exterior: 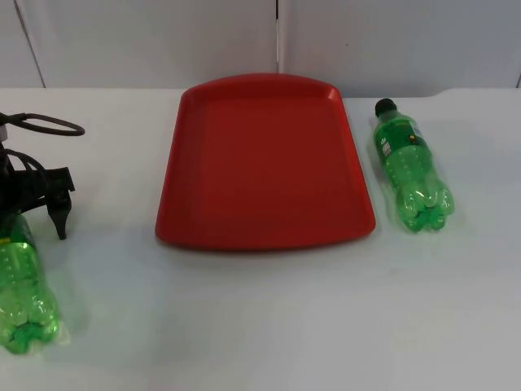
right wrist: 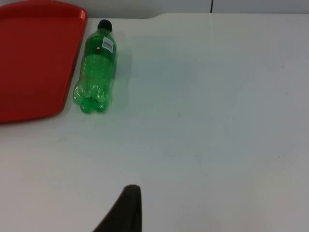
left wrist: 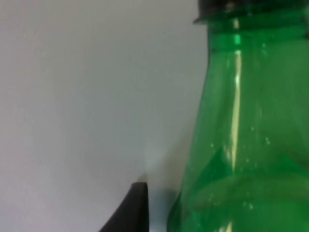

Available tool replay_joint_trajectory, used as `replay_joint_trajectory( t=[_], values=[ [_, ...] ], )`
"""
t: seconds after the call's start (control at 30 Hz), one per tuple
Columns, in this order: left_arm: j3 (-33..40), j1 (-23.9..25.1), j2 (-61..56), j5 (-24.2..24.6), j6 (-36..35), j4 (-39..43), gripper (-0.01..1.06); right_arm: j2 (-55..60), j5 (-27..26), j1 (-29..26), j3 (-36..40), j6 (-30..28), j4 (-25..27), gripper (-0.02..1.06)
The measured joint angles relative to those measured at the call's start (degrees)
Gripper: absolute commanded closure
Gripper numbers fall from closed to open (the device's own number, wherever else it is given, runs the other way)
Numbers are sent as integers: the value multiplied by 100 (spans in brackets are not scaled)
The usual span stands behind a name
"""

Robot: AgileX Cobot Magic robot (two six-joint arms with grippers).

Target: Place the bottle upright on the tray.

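Note:
A green plastic bottle lies on the white table at the front left, base toward the front edge. My left gripper is down over its neck end, open, and one finger stands clear of its right side. In the left wrist view the bottle's shoulder and black cap sit close beside a fingertip, with a gap between them. The red tray lies flat mid-table with nothing on it. My right gripper hovers over bare table to the right.
A second green bottle with a black cap lies on its side just right of the tray, also seen as a bottle beside the tray's edge. The grey partition wall closes the back.

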Motion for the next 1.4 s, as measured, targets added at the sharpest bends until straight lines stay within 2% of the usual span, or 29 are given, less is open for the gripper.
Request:
replay_joint_trajectory(
  t=[0.1,0.2,0.23,0.3,0.33,0.37,0.4,0.43,0.83,1.1,1.27,1.4],
  values=[
    [0,0,0,24,0,0,4,0,0,0,0,0,0,0],
    [0,0,0,60,0,0,27,0,0,0,0,0,0,0],
    [0,0,0,60,0,0,43,0,0,0,0,0,0,0],
    [0,0,0,85,0,0,47,0,0,0,0,0,0,0],
    [0,0,0,111,0,10,67,0,0,0,0,0,0,0],
    [0,0,0,126,0,10,73,0,0,0,0,0,0,0],
    [0,0,0,123,0,10,93,0,0,0,0,0,0,0],
    [0,0,0,123,0,10,105,0,0,0,0,0,0,0],
    [0,0,0,183,-93,10,105,0,0,0,0,0,0,0],
    [2,-14,-137,400,16,-142,105,0,0,0,0,0,0,0],
    [12,-49,-735,458,440,-635,105,0,0,0,0,0,0,0],
    [12,-49,-1465,472,1067,-1153,105,0,0,0,0,0,0,0]
  ],
)
